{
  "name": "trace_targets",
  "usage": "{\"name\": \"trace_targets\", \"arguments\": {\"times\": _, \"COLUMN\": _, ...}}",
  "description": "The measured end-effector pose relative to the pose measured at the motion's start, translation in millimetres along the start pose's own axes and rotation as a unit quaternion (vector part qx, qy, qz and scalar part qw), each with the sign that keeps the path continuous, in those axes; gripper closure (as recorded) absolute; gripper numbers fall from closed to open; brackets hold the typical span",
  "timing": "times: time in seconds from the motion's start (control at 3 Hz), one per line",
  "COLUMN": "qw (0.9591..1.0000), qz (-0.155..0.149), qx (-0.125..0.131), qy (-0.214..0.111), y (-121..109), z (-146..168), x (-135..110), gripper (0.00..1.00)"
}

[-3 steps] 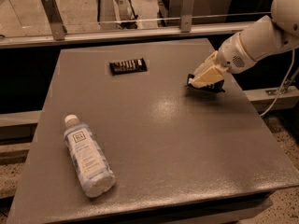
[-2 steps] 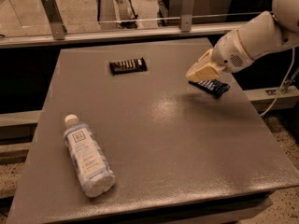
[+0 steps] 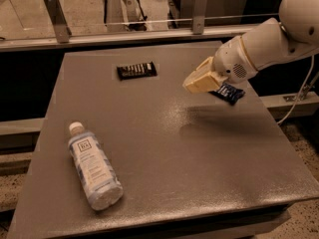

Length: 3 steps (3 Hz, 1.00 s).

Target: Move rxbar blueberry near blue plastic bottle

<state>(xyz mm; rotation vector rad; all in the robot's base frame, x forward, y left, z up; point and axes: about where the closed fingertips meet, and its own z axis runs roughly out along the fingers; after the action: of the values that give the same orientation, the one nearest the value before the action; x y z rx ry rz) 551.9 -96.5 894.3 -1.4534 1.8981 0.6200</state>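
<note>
My gripper hangs above the right half of the grey table, partly open beside the rxbar blueberry, a small dark navy wrapper that sticks out to the right behind the cream fingers and lies on the surface. The blue plastic bottle, pale blue with a white cap and a light label with a square logo, lies on its side at the front left of the table, far from the gripper.
A black bar wrapper with white lettering lies at the back centre-left of the table. A metal rail with posts runs behind the table. A cable hangs at the right edge.
My gripper has left the rxbar blueberry on the table at the right and moved leftward toward the table's middle. The bottle and black bar have not moved.
</note>
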Motion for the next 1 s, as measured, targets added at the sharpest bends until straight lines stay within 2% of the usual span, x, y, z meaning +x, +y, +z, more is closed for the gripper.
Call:
{"name": "trace_targets", "arguments": {"times": 0.33, "qw": 1.0, "qz": -0.004, "qx": 0.004, "qy": 0.007, "y": -1, "z": -9, "x": 6, "gripper": 0.59}}
{"name": "trace_targets", "arguments": {"times": 1.0, "qw": 0.9976, "qz": 0.033, "qx": 0.058, "qy": 0.019, "y": -33, "z": -43, "x": 54, "gripper": 0.12}}
